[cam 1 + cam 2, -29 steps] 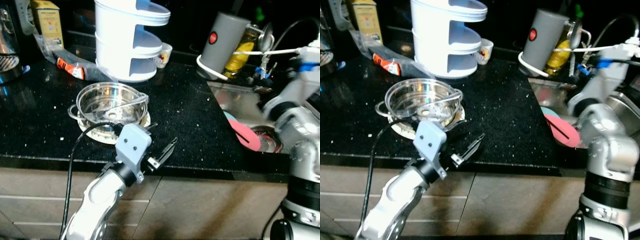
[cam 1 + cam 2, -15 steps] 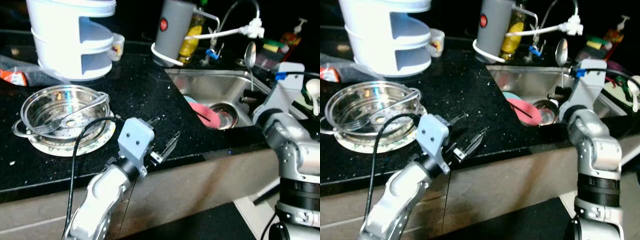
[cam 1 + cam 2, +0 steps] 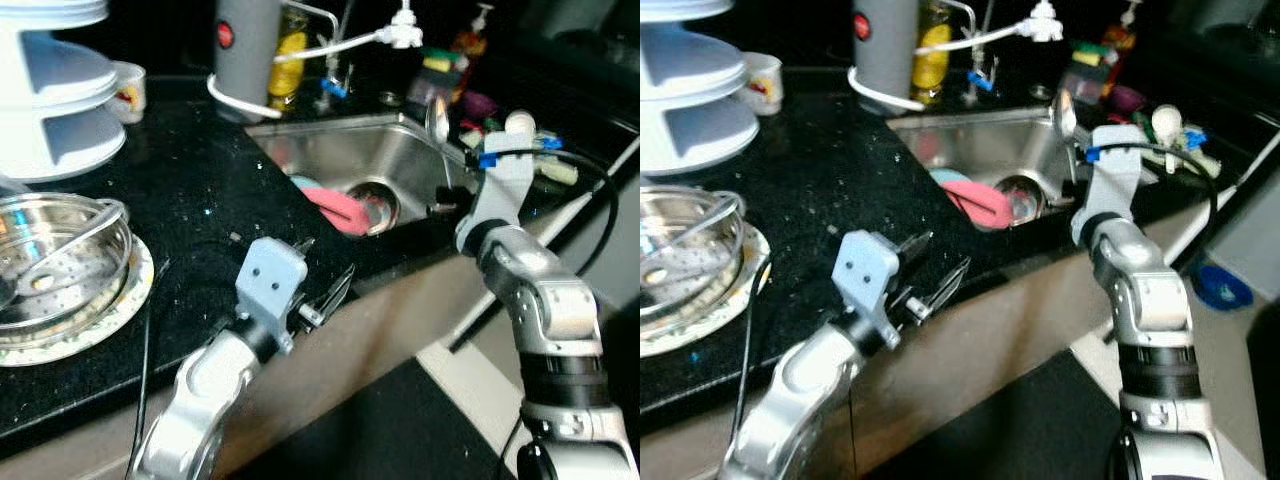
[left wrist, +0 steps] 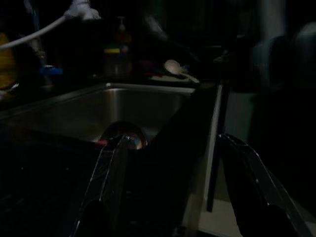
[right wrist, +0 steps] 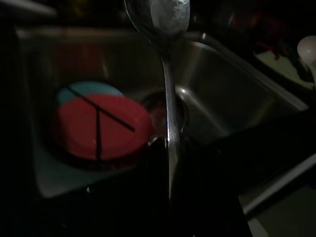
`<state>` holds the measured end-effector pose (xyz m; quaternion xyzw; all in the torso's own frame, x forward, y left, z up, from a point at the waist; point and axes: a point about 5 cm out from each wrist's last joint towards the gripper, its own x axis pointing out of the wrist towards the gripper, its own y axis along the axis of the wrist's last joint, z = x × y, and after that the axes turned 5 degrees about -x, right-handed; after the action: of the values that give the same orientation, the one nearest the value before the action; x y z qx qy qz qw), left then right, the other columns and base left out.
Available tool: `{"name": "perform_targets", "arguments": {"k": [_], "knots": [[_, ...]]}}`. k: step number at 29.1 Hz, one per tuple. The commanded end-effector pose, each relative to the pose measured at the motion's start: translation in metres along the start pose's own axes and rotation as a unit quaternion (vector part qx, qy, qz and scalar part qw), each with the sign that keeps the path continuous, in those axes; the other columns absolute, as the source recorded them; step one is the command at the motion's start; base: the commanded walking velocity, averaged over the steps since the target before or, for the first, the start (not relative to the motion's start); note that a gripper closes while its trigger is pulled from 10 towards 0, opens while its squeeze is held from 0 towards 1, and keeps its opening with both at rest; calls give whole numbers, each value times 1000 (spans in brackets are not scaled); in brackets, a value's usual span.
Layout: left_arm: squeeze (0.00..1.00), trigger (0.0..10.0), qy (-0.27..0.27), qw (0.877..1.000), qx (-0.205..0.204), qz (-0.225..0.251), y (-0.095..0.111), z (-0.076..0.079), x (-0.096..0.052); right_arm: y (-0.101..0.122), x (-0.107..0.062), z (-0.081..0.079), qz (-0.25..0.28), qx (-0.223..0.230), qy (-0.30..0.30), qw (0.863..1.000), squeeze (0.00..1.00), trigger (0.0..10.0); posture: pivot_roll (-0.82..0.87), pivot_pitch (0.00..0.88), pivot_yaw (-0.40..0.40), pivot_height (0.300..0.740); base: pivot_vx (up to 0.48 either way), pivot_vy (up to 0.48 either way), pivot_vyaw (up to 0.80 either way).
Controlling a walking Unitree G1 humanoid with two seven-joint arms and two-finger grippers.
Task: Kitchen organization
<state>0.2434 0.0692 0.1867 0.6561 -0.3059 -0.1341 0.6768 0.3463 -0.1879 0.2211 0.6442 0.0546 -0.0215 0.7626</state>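
My right gripper (image 3: 446, 203) is shut on the handle of a metal spoon (image 3: 437, 120), held upright with its bowl on top, over the near right edge of the steel sink (image 3: 395, 150). In the right wrist view the spoon (image 5: 168, 98) rises in front of a red plate (image 5: 101, 123) that lies on a blue one in the sink. My left gripper (image 3: 322, 268) is open with nothing between its fingers, over the front edge of the black counter (image 3: 190, 190). In the left wrist view its fingers (image 4: 111, 177) point toward the sink.
A steel strainer bowl (image 3: 60, 275) sits on a plate at the counter's left. Behind it stand a white tiered container (image 3: 50, 110) and a small cup (image 3: 128, 85). A grey flask (image 3: 245, 45), the tap and bottles line the back of the sink.
The whole picture has swung to the right, so the sink now sits in the middle and the strainer bowl at the left edge. The spoon stays upright in my right gripper.
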Motion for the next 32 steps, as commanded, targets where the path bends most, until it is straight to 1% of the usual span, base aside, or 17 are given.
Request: {"name": "perform_targets", "arguments": {"k": [1,3,4,5,10,14,15,17,18,22,24,25,28,29,30,31,32], "knots": [[0,10000,0,1000,0,-2,-1,3,0,0,2,0,2,-11,-5,1000,0,10000,114,0,-212,740,0,0,0],[0,10000,7,1000,-1,-1,-1,2,0,-2,5,-6,-3,-19,-3,1000,0,10000,115,0,-212,740,0,0,0],[0,10000,14,1000,-3,-1,-1,1,1,-5,9,-13,-8,-28,4,1000,0,10000,116,0,-213,740,0,0,0],[0,10000,14,1000,-3,-1,-1,1,1,-5,9,-13,-8,-28,4,1000,0,10000,116,0,-213,740,0,0,0],[0,10000,33,999,-5,-1,0,-3,2,-4,24,-28,-13,-48,7,999,0,10000,116,8,-211,740,0,0,0],[0,10000,43,999,-8,5,6,-3,2,0,38,-40,-23,-76,17,997,0,10000,132,48,-215,740,0,0,0],[0,10000,43,999,-8,5,6,-3,2,0,38,-40,-23,-76,17,997,0,10000,132,48,-215,740,0,0,0],[0,10000,46,999,-10,7,8,-2,1,-1,45,-42,-30,-112,2,993,0,10000,135,61,-215,740,0,0,0],[0,10000,47,999,-10,8,10,-1,-1,0,46,-42,-28,-119,-1,993,0,10000,137,76,-216,740,0,0,0],[0,10000,54,998,-17,5,12,0,-5,1,52,-39,-18,-117,-12,993,0,10000,142,103,-217,740,0,0,0],[0,10000,61,998,-25,1,12,-1,-9,5,56,-36,-7,-99,-25,995,0,10000,147,111,-218,740,0,0,0],[0,10000,64,998,-28,-1,13,-2,-10,8,58,-37,1,-85,-24,996,180,10000,152,120,-218,740,0,0,0],[0,10000,65,997,-30,-2,13,-2,-11,11,59,-37,6,-76,-22,997,180,10000,152,120,-218,740,0,0,0],[0,10000,67,997,-30,-4,14,-2,-12,19,62,-40,26,-49,-17,998,1000,10000,157,124,-215,740,0,0,0],[0,10000,67,997,-30,-4,14,-2,-12,19,62,-40,26,-49,-17,998,1000,10000,157,124,-215,740,0,0,0],[0,10000,67,997,-29,-6,14,-2,-13,27,63,-42,48,-21,-14,999,1000,10000,159,124,-215,740,0,0,0],[0,10000,67,997,-28,-6,14,-3,-13,30,63,-43,56,-9,-13,998,1000,10000,160,121,-215,740,0,0,0]]}}
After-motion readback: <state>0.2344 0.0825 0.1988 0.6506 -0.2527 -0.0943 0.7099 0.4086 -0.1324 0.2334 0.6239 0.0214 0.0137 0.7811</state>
